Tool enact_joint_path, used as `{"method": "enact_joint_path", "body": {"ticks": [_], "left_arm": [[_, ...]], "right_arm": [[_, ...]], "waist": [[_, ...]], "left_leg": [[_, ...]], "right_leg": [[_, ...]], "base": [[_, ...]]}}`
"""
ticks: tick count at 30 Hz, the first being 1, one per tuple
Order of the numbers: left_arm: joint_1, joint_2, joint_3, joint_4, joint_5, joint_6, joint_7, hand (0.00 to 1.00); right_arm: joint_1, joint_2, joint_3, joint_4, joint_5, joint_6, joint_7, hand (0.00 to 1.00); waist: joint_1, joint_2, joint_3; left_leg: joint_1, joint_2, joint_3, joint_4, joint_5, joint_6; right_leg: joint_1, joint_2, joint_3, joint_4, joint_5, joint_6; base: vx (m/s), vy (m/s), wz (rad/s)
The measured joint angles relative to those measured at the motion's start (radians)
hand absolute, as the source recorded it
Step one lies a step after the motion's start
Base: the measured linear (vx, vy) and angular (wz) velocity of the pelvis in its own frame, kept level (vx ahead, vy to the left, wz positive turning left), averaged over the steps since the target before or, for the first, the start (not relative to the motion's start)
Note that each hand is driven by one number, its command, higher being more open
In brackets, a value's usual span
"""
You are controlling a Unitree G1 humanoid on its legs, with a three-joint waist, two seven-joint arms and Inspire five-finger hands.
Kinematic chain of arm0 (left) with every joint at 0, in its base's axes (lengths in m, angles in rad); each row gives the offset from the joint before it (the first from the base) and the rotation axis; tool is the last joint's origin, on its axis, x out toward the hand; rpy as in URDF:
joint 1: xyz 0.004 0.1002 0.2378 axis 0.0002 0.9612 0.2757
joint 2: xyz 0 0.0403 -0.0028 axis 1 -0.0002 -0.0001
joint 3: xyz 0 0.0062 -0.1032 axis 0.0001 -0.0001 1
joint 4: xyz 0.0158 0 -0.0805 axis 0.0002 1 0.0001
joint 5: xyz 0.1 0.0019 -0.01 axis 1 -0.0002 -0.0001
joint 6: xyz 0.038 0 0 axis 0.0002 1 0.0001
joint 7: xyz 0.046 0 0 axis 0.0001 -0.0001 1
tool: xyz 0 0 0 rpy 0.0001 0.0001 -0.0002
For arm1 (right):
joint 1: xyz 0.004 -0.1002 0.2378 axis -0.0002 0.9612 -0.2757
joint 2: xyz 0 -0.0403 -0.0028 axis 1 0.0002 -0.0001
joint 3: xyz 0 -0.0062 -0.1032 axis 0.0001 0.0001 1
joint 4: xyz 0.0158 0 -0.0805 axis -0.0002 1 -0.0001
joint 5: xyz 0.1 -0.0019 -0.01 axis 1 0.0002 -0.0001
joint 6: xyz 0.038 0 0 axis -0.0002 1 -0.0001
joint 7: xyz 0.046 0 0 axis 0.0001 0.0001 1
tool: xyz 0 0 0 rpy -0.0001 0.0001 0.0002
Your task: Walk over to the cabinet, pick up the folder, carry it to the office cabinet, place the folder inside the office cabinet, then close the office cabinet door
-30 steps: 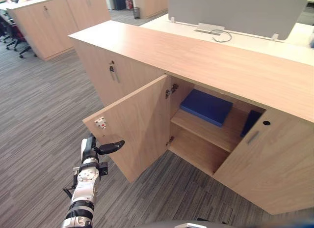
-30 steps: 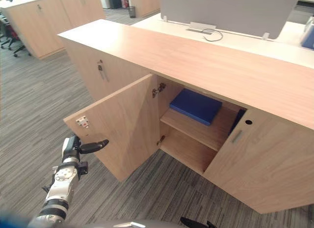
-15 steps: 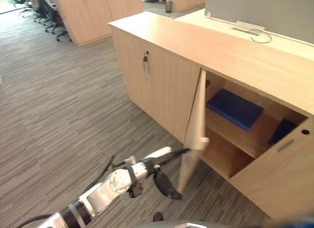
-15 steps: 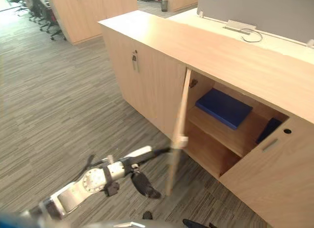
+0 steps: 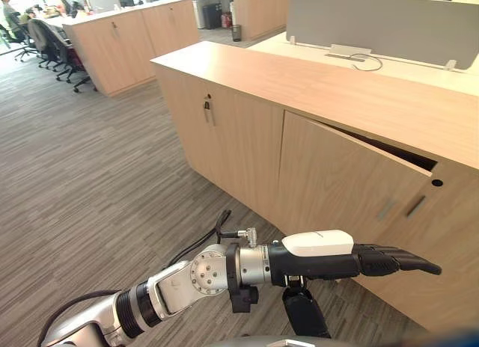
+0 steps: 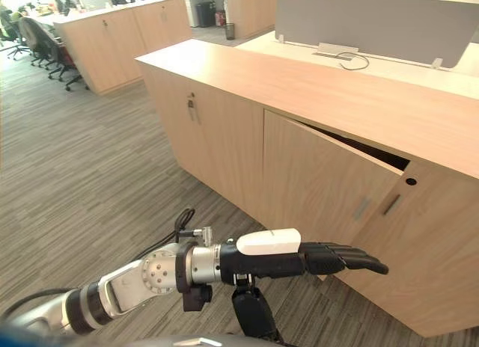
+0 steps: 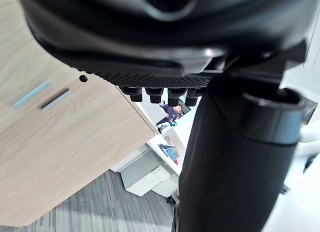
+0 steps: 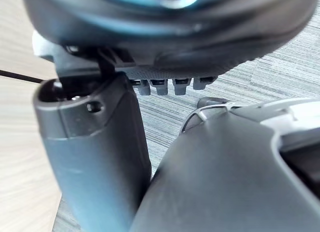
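The office cabinet's left door stands almost shut, with a thin dark gap along its top edge. No folder shows; the shelves are hidden behind the door. My left hand reaches out level in front of the doors, open, its fingers straight and pointing right, low before the door handles. Whether the fingertips touch the wood I cannot tell. In the left wrist view the fingers point past the wooden door, toward the office beyond. My right hand hangs open over the carpet.
A grey desk divider and a white desk stand behind the cabinet top. More wooden cabinets and office chairs line the far left, with a person seated there. Grey carpet spreads to the left.
The left door has swung from wide open to almost shut, hiding the blue folders on the shelf. My left arm swept right, ending stretched before the doors. The camera also shifted.
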Motion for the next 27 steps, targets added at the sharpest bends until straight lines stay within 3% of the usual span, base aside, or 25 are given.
{"method": "enact_joint_path", "body": {"ticks": [5,8,9,10,12,13,14,15,16,17,18,20,24,27], "left_arm": [[0.054,-0.121,0.054,0.360,0.022,0.009,0.008,1.00],[0.185,-0.225,0.235,0.635,0.029,0.037,0.057,1.00],[0.254,-0.270,0.357,0.755,0.028,0.059,0.104,1.00],[0.276,-0.285,0.411,0.798,0.028,0.066,0.121,1.00],[0.356,-0.336,0.602,0.926,-0.032,0.105,0.170,1.00],[0.375,-0.348,0.653,0.959,-0.048,0.115,0.180,1.00],[0.409,-0.368,0.750,1.027,-0.094,0.134,0.195,1.00],[0.433,-0.381,0.823,1.082,-0.159,0.158,0.209,1.00],[0.446,-0.389,0.852,1.102,-0.178,0.162,0.211,1.00],[0.473,-0.414,0.901,1.135,-0.197,0.166,0.216,1.00],[0.491,-0.438,0.935,1.159,-0.209,0.167,0.219,1.00],[0.505,-0.469,0.990,1.194,-0.215,0.168,0.223,1.00],[0.526,-0.514,1.099,1.244,-0.227,0.170,0.253,1.00],[0.531,-0.514,1.137,1.300,-0.236,0.169,0.289,1.00]], "right_arm": [[-0.010,0.033,0.040,-0.032,0.001,-0.004,-0.001,1.00],[-0.014,0.045,0.093,-0.065,0.002,-0.005,-0.004,1.00],[-0.017,0.047,0.129,-0.068,0.008,-0.008,-0.010,1.00],[-0.023,0.049,0.135,-0.069,0.008,-0.010,-0.011,1.00],[-0.033,0.037,0.157,-0.070,0.040,-0.011,-0.021,1.00],[-0.033,0.034,0.156,-0.071,0.040,-0.011,-0.023,1.00],[-0.033,0.028,0.155,-0.077,0.041,-0.011,-0.029,1.00],[-0.033,0.026,0.154,-0.089,0.048,-0.012,-0.031,1.00],[-0.036,0.025,0.153,-0.092,0.050,-0.013,-0.032,1.00],[-0.033,0.012,0.146,-0.093,0.050,-0.013,-0.037,1.00],[-0.032,0.007,0.144,-0.100,0.050,-0.011,-0.042,1.00],[-0.037,0.007,0.137,-0.111,0.050,-0.010,-0.046,1.00],[-0.018,0.030,0.158,-0.141,0.049,-0.012,-0.042,1.00],[0.002,0.048,0.165,-0.161,0.053,-0.013,-0.044,1.00]], "waist": [[-0.041,-0.041,0.021],[-0.048,-0.065,0.044],[-0.047,-0.081,0.056],[-0.046,-0.087,0.065],[-0.028,-0.072,0.094],[-0.026,-0.065,0.099],[-0.022,-0.051,0.112],[-0.016,-0.042,0.129],[-0.008,-0.038,0.136],[0.014,-0.020,0.145],[0.027,0.001,0.152],[0.029,0.009,0.153],[0.028,-0.046,0.129],[0.028,-0.051,0.086]], "left_leg": [[0.041,0.026,0.069,-0.001,-0.010,-0.015],[0.074,0.059,0.154,0.006,-0.030,-0.038],[0.055,0.089,0.201,0.073,-0.071,-0.043],[0.027,0.114,0.217,0.147,-0.107,-0.047],[-0.052,0.237,0.262,0.419,-0.232,-0.065],[-0.063,0.264,0.260,0.472,-0.251,-0.065],[-0.092,0.302,0.209,0.575,-0.269,-0.059],[-0.128,0.309,0.111,0.660,-0.271,-0.063],[-0.133,0.299,0.050,0.668,-0.289,-0.080],[-0.116,0.262,-0.078,0.635,-0.323,-0.123],[-0.091,0.220,-0.182,0.571,-0.336,-0.140],[-0.036,0.166,-0.251,0.465,-0.323,-0.155],[0.017,0.123,-0.175,0.356,-0.290,-0.133],[0.065,0.105,-0.106,0.264,-0.260,-0.119]], "right_leg": [[0.007,0.018,0.074,-0.013,0.000,-0.013],[0.002,0.040,0.161,-0.024,0.003,-0.029],[-0.013,0.052,0.209,-0.022,0.007,-0.035],[-0.016,0.059,0.226,-0.021,0.010,-0.040],[-0.026,0.110,0.303,-0.019,0.017,-0.054],[-0.024,0.123,0.322,-0.018,0.017,-0.059],[-0.023,0.147,0.359,-0.008,0.019,-0.065],[-0.019,0.155,0.394,0.002,0.020,-0.066],[-0.019,0.157,0.417,0.007,0.020,-0.068],[-0.026,0.164,0.462,0.017,0.021,-0.068],[-0.028,0.165,0.490,0.024,0.021,-0.069],[-0.043,0.156,0.523,0.040,0.019,-0.063],[-0.055,0.097,0.573,0.016,0.029,-0.043],[-0.077,0.078,0.627,-0.002,0.042,-0.030]], "base": [[0.00,-0.051,-0.47],[-0.01,-0.078,-0.90],[-0.01,-0.103,-1.05],[0.00,-0.160,-0.99],[0.05,-0.188,-1.03],[0.12,-0.134,-1.10],[0.12,-0.088,-0.90],[0.12,-0.062,-0.92],[0.09,0.019,-1.01],[0.07,0.112,-0.99],[0.05,0.157,-0.90],[0.00,0.206,-0.48],[0.02,0.168,-0.46],[0.05,0.075,-0.63]]}}
